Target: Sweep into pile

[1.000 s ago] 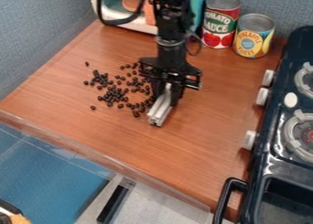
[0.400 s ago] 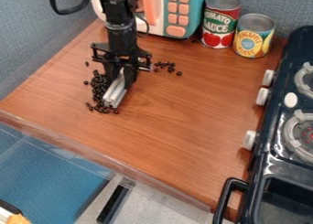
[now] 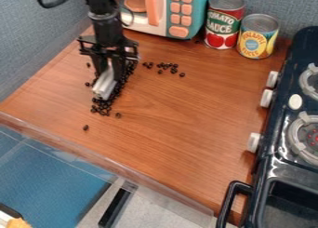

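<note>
The black gripper (image 3: 109, 68) hangs low over the left part of the wooden counter, shut on a light grey bar (image 3: 105, 85) that slants down and left at the counter surface. Dark beans (image 3: 101, 109) lie in a narrow band around the bar, on its right side and below its lower end, with a few to its left. Several more beans (image 3: 168, 65) form a loose group right of the gripper. One bean (image 3: 86, 128) lies alone toward the front edge. The arm covers part of the counter behind the bar.
A toy microwave (image 3: 180, 13) stands at the back, with a tomato sauce can (image 3: 224, 22) and a pineapple can (image 3: 257, 36) beside it. The toy stove (image 3: 273, 166) borders the right side. A clear-edged rim (image 3: 112, 164) runs along the counter's front.
The gripper and bar have moved left across the counter, lately also a little toward the back. The scattered beans have shifted into a narrower band, with a separate group now to the right.
</note>
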Robot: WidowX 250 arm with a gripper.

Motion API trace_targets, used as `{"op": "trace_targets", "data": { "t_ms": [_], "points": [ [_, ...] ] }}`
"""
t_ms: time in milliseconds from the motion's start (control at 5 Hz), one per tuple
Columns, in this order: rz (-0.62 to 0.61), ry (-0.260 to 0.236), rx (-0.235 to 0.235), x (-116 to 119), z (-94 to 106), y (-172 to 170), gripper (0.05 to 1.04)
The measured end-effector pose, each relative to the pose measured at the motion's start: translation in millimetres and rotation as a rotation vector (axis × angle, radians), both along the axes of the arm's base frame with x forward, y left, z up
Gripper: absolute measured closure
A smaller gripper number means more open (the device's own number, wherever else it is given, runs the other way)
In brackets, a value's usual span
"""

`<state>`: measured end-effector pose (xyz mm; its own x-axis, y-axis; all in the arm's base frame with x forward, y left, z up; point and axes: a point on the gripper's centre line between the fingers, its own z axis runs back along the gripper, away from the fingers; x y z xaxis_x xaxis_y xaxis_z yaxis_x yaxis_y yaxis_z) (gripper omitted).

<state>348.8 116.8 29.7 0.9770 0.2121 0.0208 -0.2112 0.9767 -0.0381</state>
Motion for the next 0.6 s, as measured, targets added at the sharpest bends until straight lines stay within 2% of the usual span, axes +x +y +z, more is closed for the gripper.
{"op": "trace_targets", "data": {
  "t_ms": [200, 400, 600],
  "points": [
    [0.009, -0.009, -0.062, -1, 9.4, -7, 0.711],
    [0.006, -0.091, -0.12, 1, 61.3, -30, 0.711],
    [-0.001, -0.112, -0.164, 8, 83.0, -60, 0.711]
  ]
}}
